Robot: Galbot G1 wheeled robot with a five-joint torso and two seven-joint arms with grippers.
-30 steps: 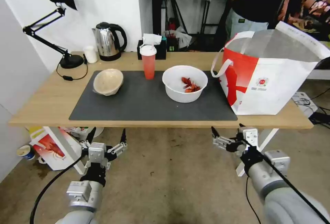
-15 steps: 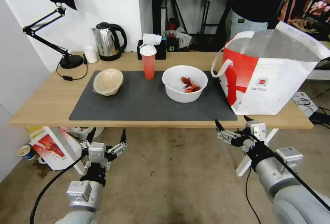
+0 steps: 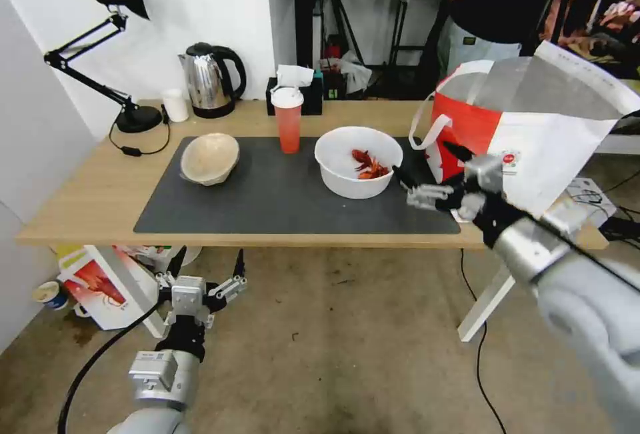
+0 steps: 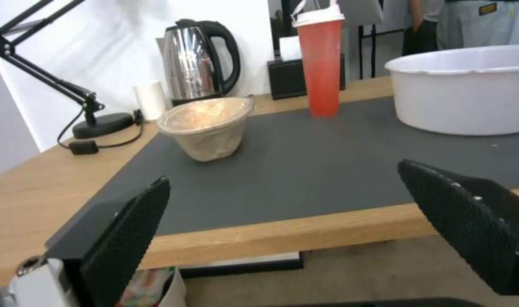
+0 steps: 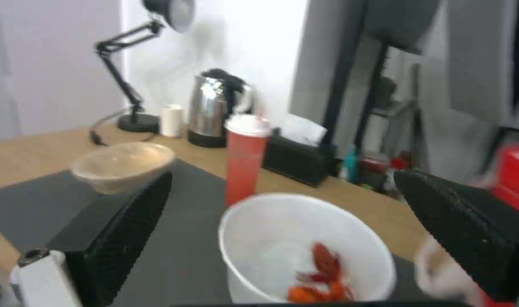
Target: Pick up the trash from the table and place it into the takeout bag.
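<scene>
Parked low before the table [image 3: 87,207], over the floor: left gripper [image 3: 207,267], jaws spread wide, nothing between them. On the dark mat [image 3: 280,211], from left: beige fibre bowl [image 3: 210,157], tipped a little; tall red cup [image 3: 288,121] with white lid, upright at the mat's back edge; white round bowl [image 3: 359,162] with red crayfish scraps [image 3: 369,165] inside. Just right of that bowl, raised above the mat's right end: right gripper [image 3: 427,171], jaws released and empty, pointing toward the bowl. Farthest right, standing on the table: takeout bag [image 3: 527,147], mouth open, foil lining showing.
</scene>
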